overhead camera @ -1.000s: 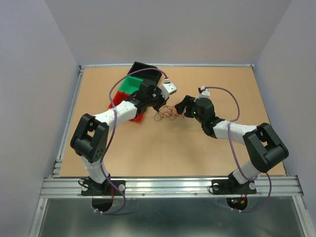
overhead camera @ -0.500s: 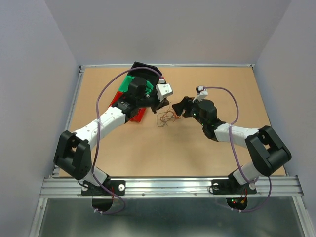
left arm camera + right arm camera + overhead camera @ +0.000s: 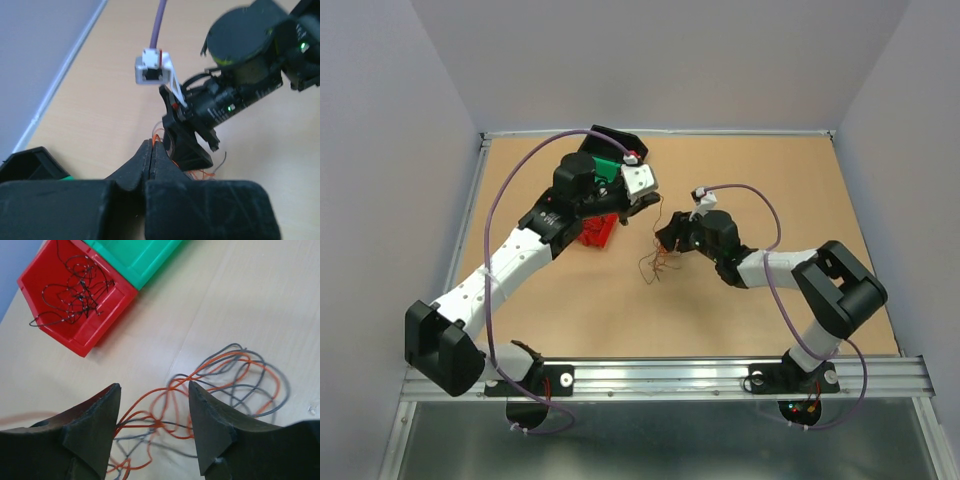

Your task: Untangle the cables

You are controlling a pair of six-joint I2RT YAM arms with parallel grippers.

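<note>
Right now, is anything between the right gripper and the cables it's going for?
Nothing visible stands in the way. The right gripper has its fingers open, and the orange and grey cables run straight into the gap between them, over bare table. The red bin and green bin sit off to one side, clear of the path.

Cables (image 3: 656, 266) just beside right claw (image 3: 668, 236)
</note>
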